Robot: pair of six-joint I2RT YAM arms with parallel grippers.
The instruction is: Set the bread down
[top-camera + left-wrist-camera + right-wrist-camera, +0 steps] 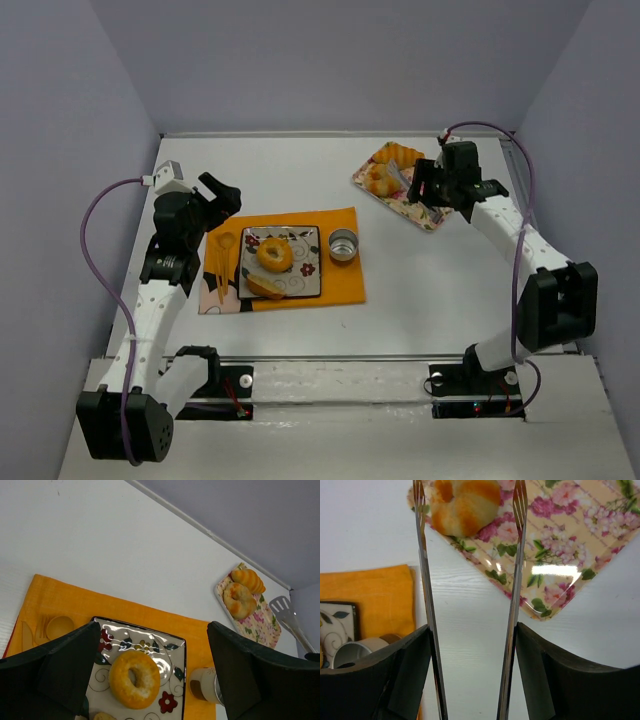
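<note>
A bagel (273, 253) and a bread piece (263, 287) lie on the patterned square plate (310, 285) on the orange mat (342, 285). Two rolls (381, 178) lie on the floral tray (428, 215) at the back right. My right gripper (428, 186) holds metal tongs (424, 580), whose open arms reach either side of a roll (464, 500) on the tray (560, 540). My left gripper (222, 196) is open and empty, hovering by the mat's back left corner; the bagel (134, 680) shows between its fingers (70, 665).
A small metal cup (343, 245) stands on the mat right of the plate. Wooden cutlery (222, 262) lies on the mat's left side. Grey walls close in the table on the left, back and right.
</note>
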